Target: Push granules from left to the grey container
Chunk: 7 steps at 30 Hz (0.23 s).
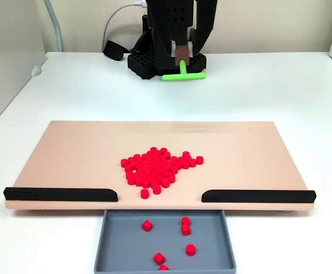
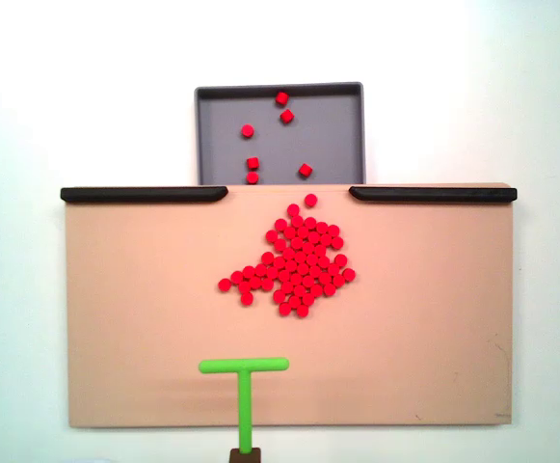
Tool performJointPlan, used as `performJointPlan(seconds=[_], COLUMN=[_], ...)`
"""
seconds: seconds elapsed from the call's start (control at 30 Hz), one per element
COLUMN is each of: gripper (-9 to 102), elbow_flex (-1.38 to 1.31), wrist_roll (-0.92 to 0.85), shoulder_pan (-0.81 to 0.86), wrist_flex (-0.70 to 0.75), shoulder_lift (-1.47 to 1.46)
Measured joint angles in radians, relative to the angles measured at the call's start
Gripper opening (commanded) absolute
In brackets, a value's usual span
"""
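Six granules [image 2: 278,135] lie in the grey container [image 2: 337,135]; perhaps fifty remain heaped. The tool [image 1: 182,57] clamps the pusher [image 2: 244,386].

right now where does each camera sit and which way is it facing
Fixed view, low at the tray end: looks across the grey container and pinkish-beige board toward the arm's base; the gripper holds the green T-shaped pusher.
Fixed view, straight above: looks down on the board, tray at top; of the robot, nothing, just the pusher's brown handle block at the bottom edge.
Shared: granules, tray, black edge strips, pusher.
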Motion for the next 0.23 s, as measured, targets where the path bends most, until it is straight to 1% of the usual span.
performJointPlan(seconds=[0.23], gripper=[0], elbow_flex=[0.000], wrist_roll=[-0.009], shoulder_pan=[0.009], wrist_flex=[0.000], shoulder_lift=[0.000])
